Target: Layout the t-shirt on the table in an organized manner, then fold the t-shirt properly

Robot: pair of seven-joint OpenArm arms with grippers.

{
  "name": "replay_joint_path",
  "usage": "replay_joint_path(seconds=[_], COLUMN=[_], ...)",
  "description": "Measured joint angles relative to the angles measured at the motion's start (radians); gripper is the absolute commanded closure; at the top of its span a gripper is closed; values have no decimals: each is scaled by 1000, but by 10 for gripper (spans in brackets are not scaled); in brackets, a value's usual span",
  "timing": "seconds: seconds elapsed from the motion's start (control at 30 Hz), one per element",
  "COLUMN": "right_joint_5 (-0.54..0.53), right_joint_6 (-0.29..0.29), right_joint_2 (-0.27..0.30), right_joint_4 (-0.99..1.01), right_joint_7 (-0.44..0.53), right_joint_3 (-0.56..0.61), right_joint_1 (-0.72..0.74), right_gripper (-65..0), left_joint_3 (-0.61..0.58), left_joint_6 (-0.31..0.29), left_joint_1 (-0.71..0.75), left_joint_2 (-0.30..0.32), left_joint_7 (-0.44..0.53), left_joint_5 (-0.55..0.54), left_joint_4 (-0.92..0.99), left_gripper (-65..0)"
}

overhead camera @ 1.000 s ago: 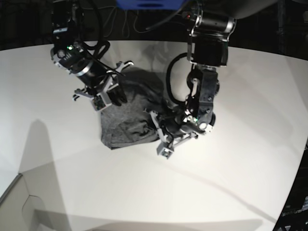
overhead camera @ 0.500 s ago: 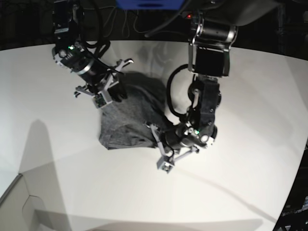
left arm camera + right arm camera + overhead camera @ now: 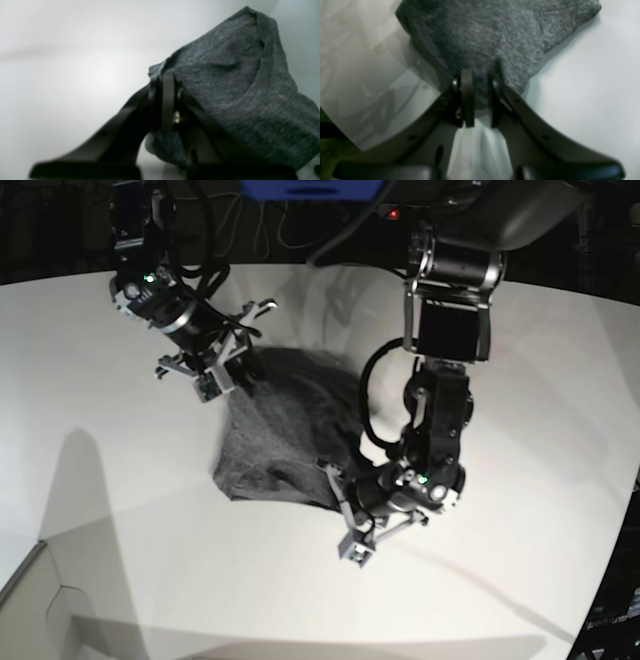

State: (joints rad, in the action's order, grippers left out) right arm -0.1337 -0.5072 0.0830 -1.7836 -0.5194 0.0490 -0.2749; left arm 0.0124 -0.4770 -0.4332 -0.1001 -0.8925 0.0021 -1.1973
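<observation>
The dark heather-grey t-shirt (image 3: 285,430) lies bunched on the white table (image 3: 120,510), held by the left gripper only. At the shirt's far left corner, my right gripper (image 3: 240,367) hovers part open above the cloth; in the right wrist view the t-shirt (image 3: 495,37) lies beyond the right gripper's parted, empty fingers. My left gripper (image 3: 338,485) holds the shirt's near right edge. The left wrist view shows the left gripper (image 3: 166,100) shut tight on the t-shirt (image 3: 237,87), whose ribbed collar curves at the upper right.
The table's curved back edge (image 3: 300,268) runs behind the arms, with dark cables beyond it. A grey panel (image 3: 30,600) sits at the near left corner. The table's edge (image 3: 342,132) shows at the left of the right wrist view.
My left gripper has shut on the shirt's edge and drawn it toward the front. The right gripper, still part open, has barely moved.
</observation>
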Motion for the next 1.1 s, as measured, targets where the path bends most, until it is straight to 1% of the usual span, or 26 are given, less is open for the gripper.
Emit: replay_joint_path(seconds=[0.03, 0.1, 0.2, 0.27, 0.4, 0.47, 0.5, 0.53, 0.57, 0.67, 0.73, 0.8, 0.87, 0.93, 1.03, 1.1], right_joint_5=[0, 0, 0, 0, 0, 5, 5, 5, 5, 5, -2, -1, 5, 2, -1, -2], right_joint_6=[0, 0, 0, 0, 0, 0, 0, 0, 0, 0, 0, -2, -3, -3, 0, -3], right_joint_2=[0, 0, 0, 0, 0, 0, 3, 8, 15, 20, 23, 33, 40, 40, 38, 35], right_joint_4=[0, 0, 0, 0, -3, -27, -44, -63, -86, -142, -169, -174, -172, -173, -173, -173], right_joint_7=[0, 0, 0, 0, 0, -1, -1, -5, -3, 7, 6, 9, -8, 0, 5, 4], right_joint_3=[0, 0, 0, 0, 0, 0, 0, 1, 1, -5, -17, -53, -94, -141, -212, -249], right_joint_1=[0, 0, 0, 0, -5, -18, -23, -23, -23, -30, -49, -72, -87, -99, -129, -153], right_gripper=[-78, -78, -78, -78, -78, -78, -78, -78, -78, -78, -78, -77, -77, -77, -76, -76], left_joint_3=[0, 0, 0, 0, 0, 3, 5, 5, 5, 7, 11, 43, 125, 239, 415, 521], left_joint_6=[-1, -1, 1, 2, 2, 2, 2, 0, -5, -5, -5, -15, -10, -4, -10, -13], left_joint_1=[-2, -2, 1, 1, 0, -6, -5, -2, 4, 24, 61, 122, 184, 241, 315, 364], left_joint_2=[0, 0, 0, 0, 0, 0, 0, 0, 0, 0, 3, 15, 34, 48, 47, 59], left_joint_7=[0, 27, 82, 90, 90, 100, 96, 87, 82, 85, 89, 89, 53, 13, -24, -73], left_joint_5=[0, 0, 0, 0, 0, -1, 0, 0, 0, -1, -7, -21, -18, 3, -7, -5], left_joint_4=[0, 0, 0, 0, 3, 35, 41, 41, 30, -48, -134, -231, -311, -370, -467, -542], left_gripper=[-9, -54, -177, -285, -475, -547, -568, -574, -568, -511, -450, -376, -304, -232, -125, -36])
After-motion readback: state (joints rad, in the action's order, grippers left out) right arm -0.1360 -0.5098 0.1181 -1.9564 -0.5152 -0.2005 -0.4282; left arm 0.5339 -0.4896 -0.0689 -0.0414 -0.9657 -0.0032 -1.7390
